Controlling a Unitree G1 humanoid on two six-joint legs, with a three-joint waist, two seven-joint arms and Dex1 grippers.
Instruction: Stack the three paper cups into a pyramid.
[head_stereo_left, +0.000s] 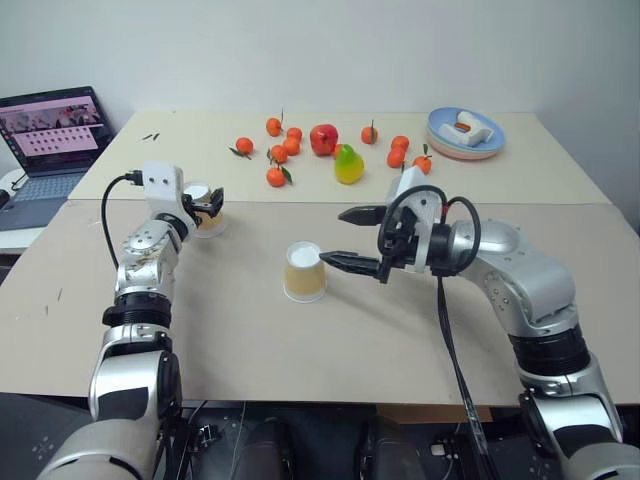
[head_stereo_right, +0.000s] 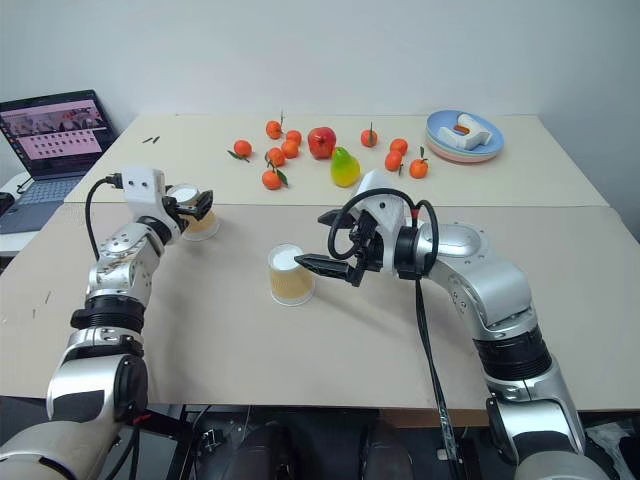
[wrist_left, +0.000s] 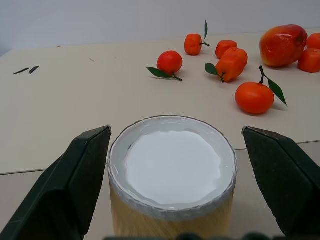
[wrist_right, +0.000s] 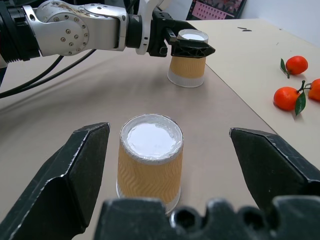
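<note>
1. head views: a white wall backs two beige tables (head_stereo_left: 330, 330) pushed together, with a laptop (head_stereo_left: 55, 135) on a side table off to the left. two upside-down paper cups stand well apart on the near table, so no pyramid is begun; i can count just two cups here. the left gripper (head_stereo_left: 205, 203) sits with its fingers wide apart around the far-left cup (head_stereo_left: 207, 222), not clamped. the right gripper (head_stereo_left: 350, 240), fingers also spread, points at the middle cup (head_stereo_left: 304, 271) from just beside it.
2. left wrist view: the cup's white base (wrist_left: 172, 162) lies between both black fingers (wrist_left: 75, 185) with gaps on either side. the step in hand looks like taking this cup; next the fingers need to close gently on the ribbed wall, since paper will crush.
3. right wrist view: the middle cup (wrist_right: 150, 160) stands upright between the spread fingers (wrist_right: 270, 160), untouched, with the left gripper and its cup beyond.
4. around: oranges (head_stereo_left: 276, 176), a red apple (head_stereo_left: 323, 139), a pear (head_stereo_left: 348, 165) and a blue plate (head_stereo_left: 440, 130) sit on the far table, well clear. nothing blocks the path between the cups.
</note>
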